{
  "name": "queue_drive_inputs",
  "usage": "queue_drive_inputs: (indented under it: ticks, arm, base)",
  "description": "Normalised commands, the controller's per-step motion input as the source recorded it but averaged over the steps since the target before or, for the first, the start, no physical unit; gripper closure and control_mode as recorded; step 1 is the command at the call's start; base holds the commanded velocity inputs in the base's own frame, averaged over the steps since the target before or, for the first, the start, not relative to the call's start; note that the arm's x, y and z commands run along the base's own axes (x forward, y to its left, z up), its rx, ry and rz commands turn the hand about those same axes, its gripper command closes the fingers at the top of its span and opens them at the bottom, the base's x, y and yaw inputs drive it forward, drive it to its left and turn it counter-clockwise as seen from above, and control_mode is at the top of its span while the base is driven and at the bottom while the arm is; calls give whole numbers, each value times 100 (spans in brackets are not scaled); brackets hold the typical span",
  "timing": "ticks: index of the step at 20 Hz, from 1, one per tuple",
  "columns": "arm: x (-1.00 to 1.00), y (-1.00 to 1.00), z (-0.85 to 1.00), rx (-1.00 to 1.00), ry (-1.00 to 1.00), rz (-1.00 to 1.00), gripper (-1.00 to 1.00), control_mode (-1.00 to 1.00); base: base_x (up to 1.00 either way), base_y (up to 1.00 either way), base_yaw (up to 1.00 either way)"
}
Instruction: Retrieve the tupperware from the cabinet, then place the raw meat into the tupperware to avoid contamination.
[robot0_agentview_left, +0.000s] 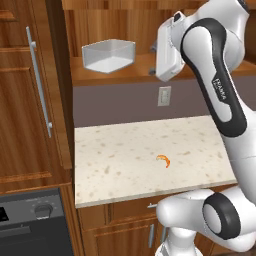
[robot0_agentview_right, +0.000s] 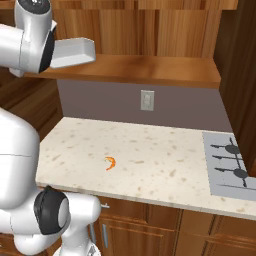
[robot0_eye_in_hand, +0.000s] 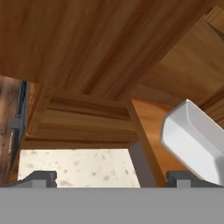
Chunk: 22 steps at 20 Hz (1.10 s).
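I take the cabinet shelf as my landmark and read the left base view from left to right. At the far left, well clear of the shelf, stands a tall wood door with a long silver bar handle. On the left part of the shelf sits the tupperware, upright, mouth up, its long axis running roughly along the shelf's front edge, one corner turned slightly toward me. Just to its right, also at shelf level, is my gripper, jaws spread wide and holding nothing; in the hand view my fingertips frame open space, with the tupperware's white rim near the right one but not between them.

Below the shelf, past the grey backsplash with its wall outlet, lies the speckled counter. The raw meat rests there, right of centre, a small orange crescent lying flat, its curve bulging up and to the right.

As I judge it, the task has barely begun: the cabinet stands open, but the tupperware is not yet grasped or brought down, and the meat remains untouched on the counter.
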Motion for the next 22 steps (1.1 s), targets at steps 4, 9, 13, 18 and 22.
queue_drive_inputs:
  ticks: [4, 9, 13, 18, 22]
  arm:
    - [12, 11, 0, 4, 0, 0, -100, -100]
    - [14, 14, 0, 2, 0, 0, -100, -100]
    - [19, 12, 0, 0, 0, 0, -100, -100]
    - [23, 12, 0, 0, 2, 0, -100, -100]
    - [24, 8, 0, 0, 0, 0, -100, -100]
  base:
    - [0, 0, 0]
    - [0, 0, 0]
    - [0, 0, 0]
    - [0, 0, 0]
    - [0, 0, 0]
